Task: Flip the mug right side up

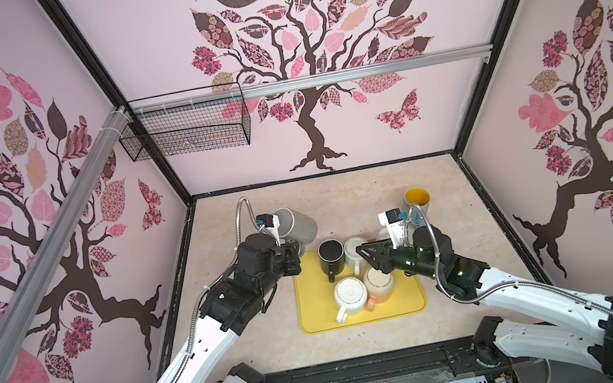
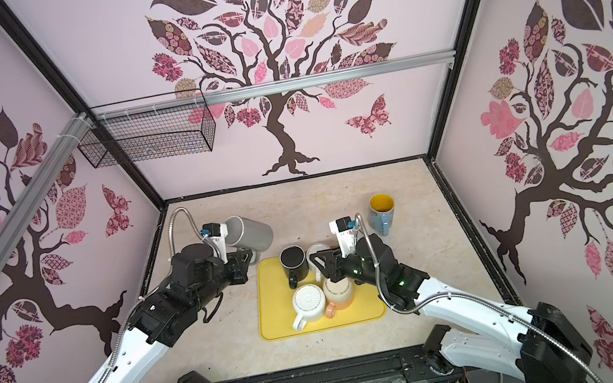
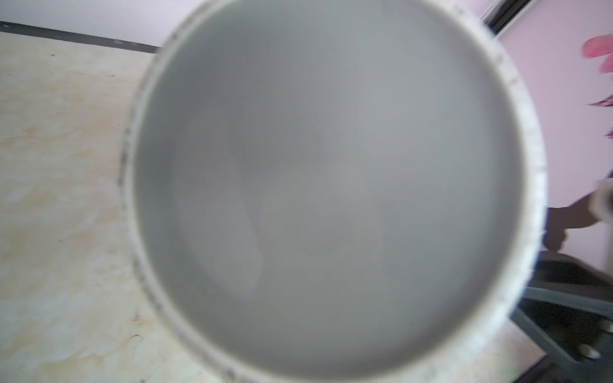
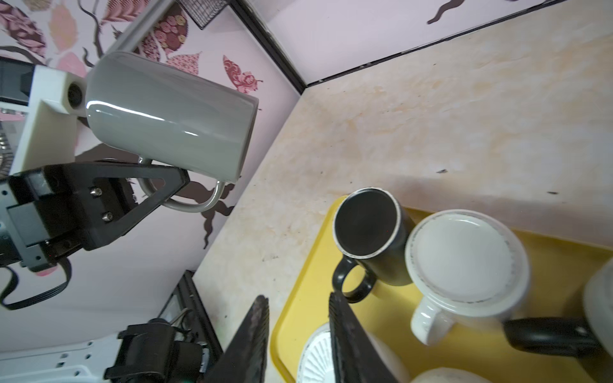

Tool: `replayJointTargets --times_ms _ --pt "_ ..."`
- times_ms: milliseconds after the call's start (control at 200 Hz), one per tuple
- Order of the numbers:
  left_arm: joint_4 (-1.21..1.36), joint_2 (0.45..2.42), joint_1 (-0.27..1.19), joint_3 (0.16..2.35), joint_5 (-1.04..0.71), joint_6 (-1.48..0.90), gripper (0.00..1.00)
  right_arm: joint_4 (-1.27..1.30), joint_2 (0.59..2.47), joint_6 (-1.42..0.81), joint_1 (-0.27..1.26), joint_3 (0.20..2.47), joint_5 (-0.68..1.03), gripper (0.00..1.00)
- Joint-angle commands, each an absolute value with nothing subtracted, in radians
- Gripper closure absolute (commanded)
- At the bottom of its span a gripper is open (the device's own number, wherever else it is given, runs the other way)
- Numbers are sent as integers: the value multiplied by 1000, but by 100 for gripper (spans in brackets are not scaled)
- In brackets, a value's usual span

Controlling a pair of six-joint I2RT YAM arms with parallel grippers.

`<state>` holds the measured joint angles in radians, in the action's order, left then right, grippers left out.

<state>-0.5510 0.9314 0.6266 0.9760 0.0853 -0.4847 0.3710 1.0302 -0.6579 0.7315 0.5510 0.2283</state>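
Right wrist view: marbled table [image 4: 431,116], yellow tray [image 1: 317,317] crowded with other mugs [image 1: 349,293]. Grey mug [image 4: 166,112] aloft left of tray, tipped near-horizontal, clear of table. Left gripper [image 4: 172,179] clamped on its handle. Right gripper [image 4: 297,296] low over tray, jaws slightly parted, empty. Left wrist view blurred: grey disc, possibly mug's base.

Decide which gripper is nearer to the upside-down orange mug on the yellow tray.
Right. The right gripper hovers open over the tray, just beyond the orange mug. The left gripper is off the tray's left side, shut on the grey mug by its handle.
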Motion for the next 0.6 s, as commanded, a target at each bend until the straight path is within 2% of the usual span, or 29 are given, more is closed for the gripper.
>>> replayJointTargets --times_ms 0,265,595 --pt "-404 891 630 1059 -35 -562 100 673 1053 -819 731 531 353 66" --pt "-215 827 629 1005 -141 -689 100 993 1099 -1025 731 495 430 58" --pt "-5 839 648 923 -235 -808 100 1375 1277 -1281 731 503 506 53"
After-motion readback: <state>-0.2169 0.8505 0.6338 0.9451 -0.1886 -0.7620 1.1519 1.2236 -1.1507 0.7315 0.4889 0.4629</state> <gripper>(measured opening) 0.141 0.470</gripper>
